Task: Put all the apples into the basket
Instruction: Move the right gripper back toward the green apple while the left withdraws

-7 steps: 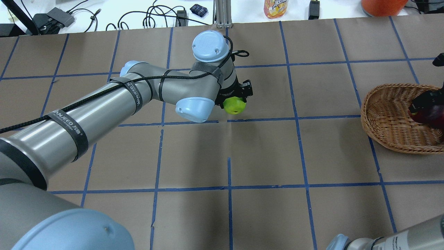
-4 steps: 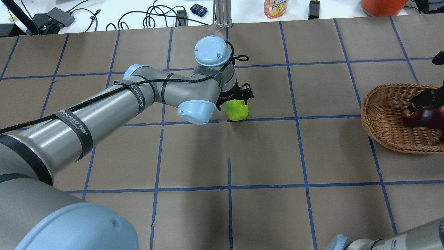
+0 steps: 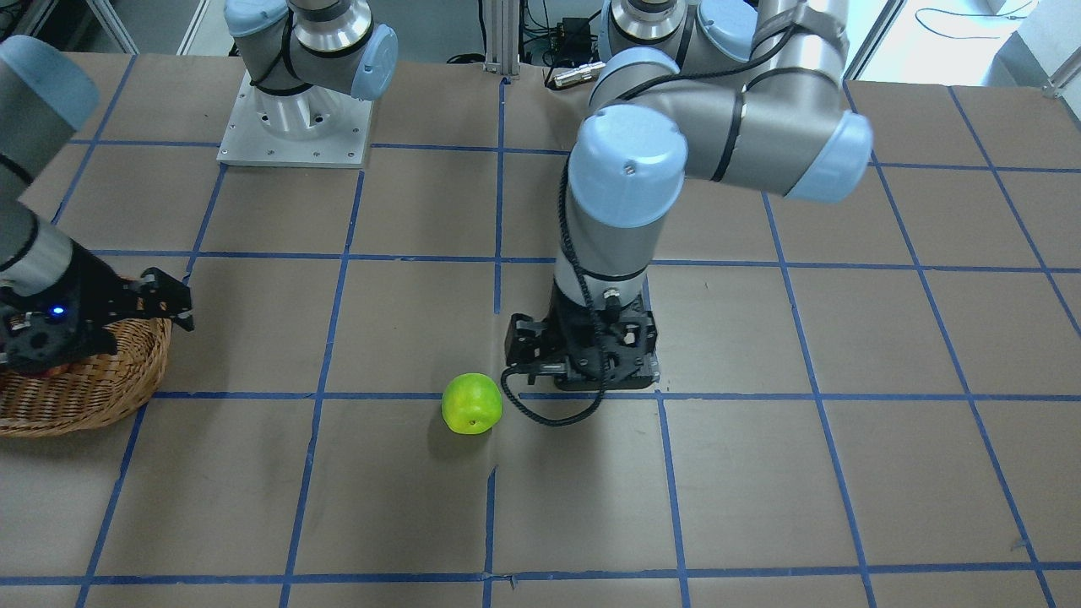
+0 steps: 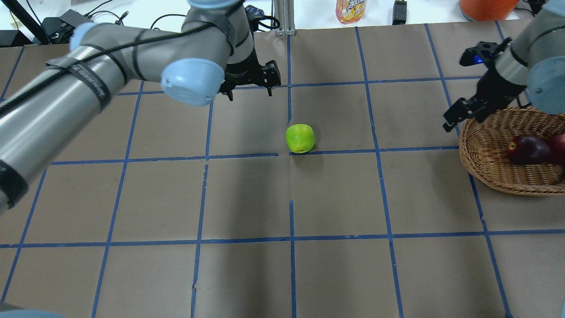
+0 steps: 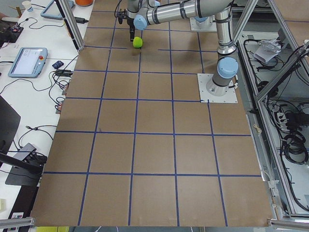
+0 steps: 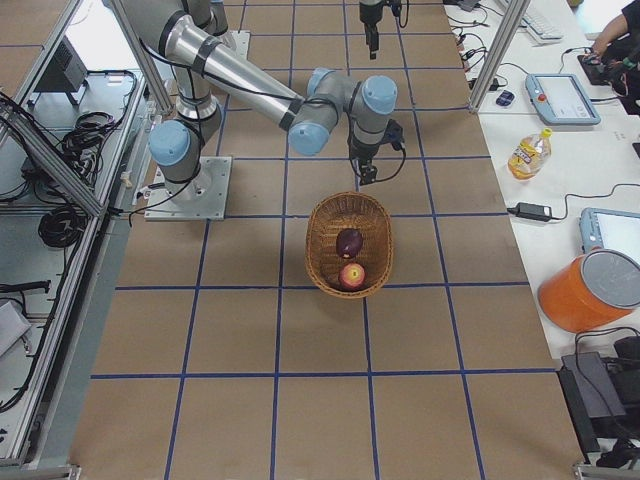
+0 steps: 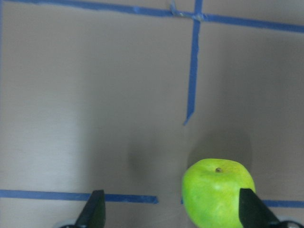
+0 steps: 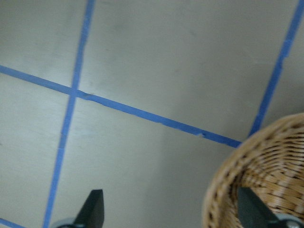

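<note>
The wicker basket (image 4: 483,143) sits at the worktop's right edge, with the right gripper (image 4: 461,112) spread above its rim. The left gripper (image 4: 250,88) hangs spread and empty mid-table, just farside of the loose green apple (image 4: 300,138). The maroon apple (image 4: 527,149) and red apple (image 6: 351,275) lie in the basket.

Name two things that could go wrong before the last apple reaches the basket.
1. The green apple lies loose on the table, off-centre from the open left claw; a careless grasp might send it rolling away.
2. The open right claw hangs beside the basket rim and could bump or shift it.
</note>
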`<state>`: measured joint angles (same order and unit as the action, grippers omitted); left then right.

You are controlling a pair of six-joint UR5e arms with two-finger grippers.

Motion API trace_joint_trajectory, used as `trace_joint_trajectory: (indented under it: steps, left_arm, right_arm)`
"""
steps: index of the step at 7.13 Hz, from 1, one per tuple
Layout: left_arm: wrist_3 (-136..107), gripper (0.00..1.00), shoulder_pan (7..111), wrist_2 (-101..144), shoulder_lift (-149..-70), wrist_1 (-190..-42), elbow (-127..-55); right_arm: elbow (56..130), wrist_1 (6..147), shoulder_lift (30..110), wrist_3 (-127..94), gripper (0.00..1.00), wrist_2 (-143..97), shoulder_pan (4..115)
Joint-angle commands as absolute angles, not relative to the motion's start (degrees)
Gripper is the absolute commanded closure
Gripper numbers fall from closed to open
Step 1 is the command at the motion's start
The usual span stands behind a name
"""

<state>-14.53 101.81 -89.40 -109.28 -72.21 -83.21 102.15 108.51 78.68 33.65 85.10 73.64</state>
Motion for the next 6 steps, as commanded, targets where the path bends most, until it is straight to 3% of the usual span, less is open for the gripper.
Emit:
trace_joint_trajectory:
  steps: [1, 3, 6]
  left_arm:
    - [-0.3, 0.0, 92.1, -89.0, -100.2, -89.6, -80.9]
    - [1.1, 0.0, 89.1, -89.9, -94.3, -94.2, -81.9]
    - [0.4, 0.0, 89.5, -89.2, -92.5, -93.9, -83.1]
  right_arm:
    - [102.1, 113.9, 78.1, 10.7, 0.0, 84.6, 87.7]
    - [99.2, 122.7, 71.0, -1.7, 0.0, 84.6, 94.8]
    - [94.1, 127.0, 64.9, -19.4, 0.0, 84.6, 103.7]
